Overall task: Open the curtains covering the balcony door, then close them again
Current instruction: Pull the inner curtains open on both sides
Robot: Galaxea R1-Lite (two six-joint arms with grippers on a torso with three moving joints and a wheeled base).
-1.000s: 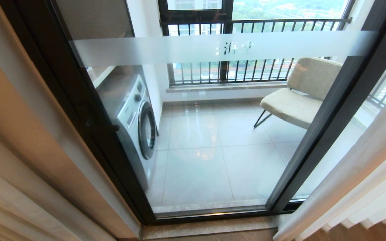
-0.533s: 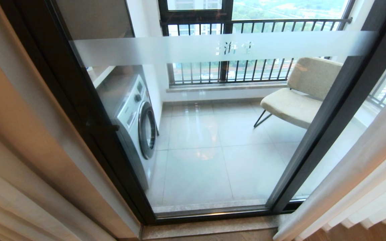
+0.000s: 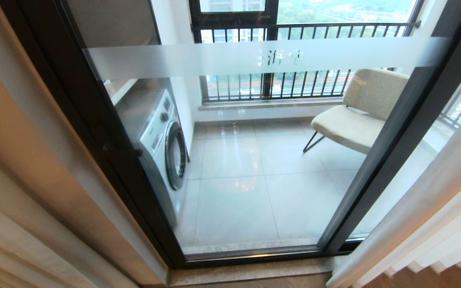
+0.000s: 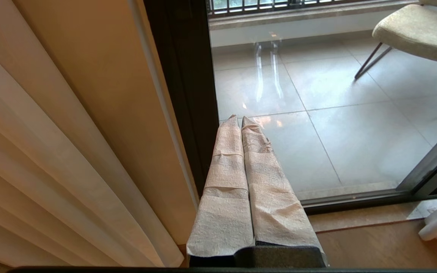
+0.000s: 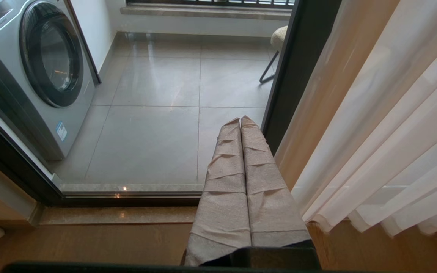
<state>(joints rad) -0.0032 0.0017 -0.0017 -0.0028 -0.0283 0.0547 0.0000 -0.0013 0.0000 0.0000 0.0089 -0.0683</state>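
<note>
Head view: curtains [image 3: 434, 208] drawn aside, balcony door [image 3: 254, 160] uncovered.
L gripper [image 4: 240, 118] & R gripper [image 5: 240, 119] pressed closed, empty, curtains beside each.

Curtains [image 3: 434, 216] parted beside balcony door [image 3: 254, 160]

Passage ahead is blocked by the balcony door [image 3: 254, 160] glass and its dark frames. Open room is left between the curtains [image 3: 434, 224], which are gathered at both sides, above the wooden floor [image 5: 89, 242].

Bright daylight, floor glare, edges warped.
</note>
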